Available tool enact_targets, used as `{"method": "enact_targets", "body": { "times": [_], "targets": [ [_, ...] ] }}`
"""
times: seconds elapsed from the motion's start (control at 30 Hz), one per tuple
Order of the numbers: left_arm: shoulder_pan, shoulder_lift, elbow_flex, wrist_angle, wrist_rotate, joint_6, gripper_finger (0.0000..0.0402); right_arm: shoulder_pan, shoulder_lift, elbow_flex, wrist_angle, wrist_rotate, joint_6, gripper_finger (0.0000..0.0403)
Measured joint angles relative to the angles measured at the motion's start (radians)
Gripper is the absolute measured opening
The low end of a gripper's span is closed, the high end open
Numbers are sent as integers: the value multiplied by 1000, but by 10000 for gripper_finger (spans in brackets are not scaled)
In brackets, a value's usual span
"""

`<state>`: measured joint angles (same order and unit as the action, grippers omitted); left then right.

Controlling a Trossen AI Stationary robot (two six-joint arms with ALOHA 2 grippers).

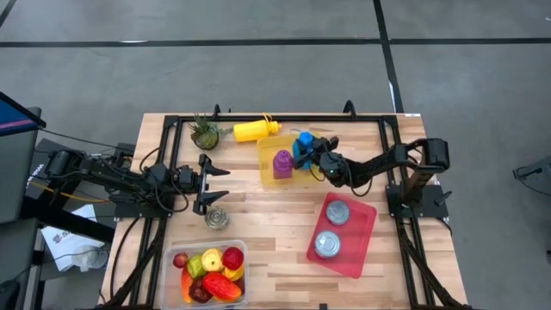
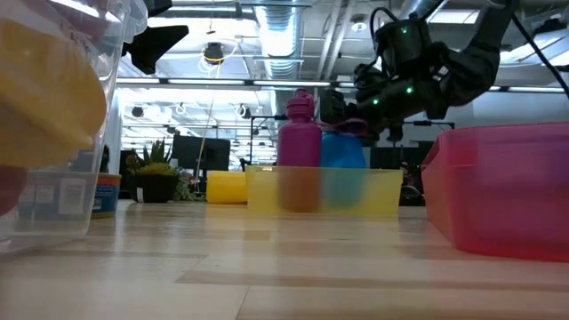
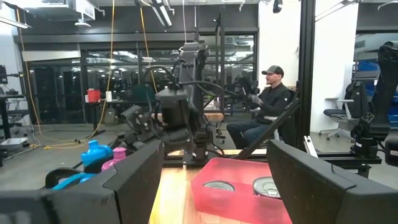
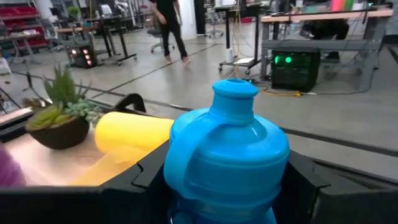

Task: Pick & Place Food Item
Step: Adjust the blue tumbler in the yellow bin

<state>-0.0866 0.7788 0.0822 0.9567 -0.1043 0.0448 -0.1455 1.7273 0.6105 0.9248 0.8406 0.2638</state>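
Observation:
A blue bottle [image 4: 227, 149] stands upright at the right far corner of a yellow translucent bin [image 1: 269, 170], with my right gripper [image 1: 312, 155] shut on it. A purple bottle [image 1: 282, 164] stands in the same bin. In the low view, the blue bottle [image 2: 342, 153] shows beside the purple bottle [image 2: 300, 147], its lower part behind the bin wall [image 2: 324, 191]. Toy fruits [image 1: 213, 269] fill a clear container at the near edge. My left gripper [image 1: 209, 183] hangs open above the table's left half, just beyond a lone can [image 1: 217, 218]. My right gripper pinches the blue bottle by its body [image 4: 186, 180], below the shoulder, one finger [image 4: 146, 177] on each side. The fingers come about level from the table's right side. The bottle stays upright with its lower part inside the yellow bin; whether it stands on the floor is hidden.
A yellow bottle [image 1: 256, 129] lies near the far edge beside a small potted plant [image 1: 204, 133]. A red tray [image 1: 362, 250] at the near right holds two cans [image 1: 337, 212]. A black frame runs round the table. Bare wood lies between the bin and the containers.

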Motion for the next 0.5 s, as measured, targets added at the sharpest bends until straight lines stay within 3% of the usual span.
{"method": "enact_targets", "body": {
  "times": [0.43, 0.5],
  "targets": [
    [1, 0, 0, -15, -2, 0, 280, 28, 25, 5, 12, 34, 8, 192],
    [1, 0, 0, -15, -2, 0, 280, 29, 25, 5, 11, 35, 2, 209]
  ]
}}
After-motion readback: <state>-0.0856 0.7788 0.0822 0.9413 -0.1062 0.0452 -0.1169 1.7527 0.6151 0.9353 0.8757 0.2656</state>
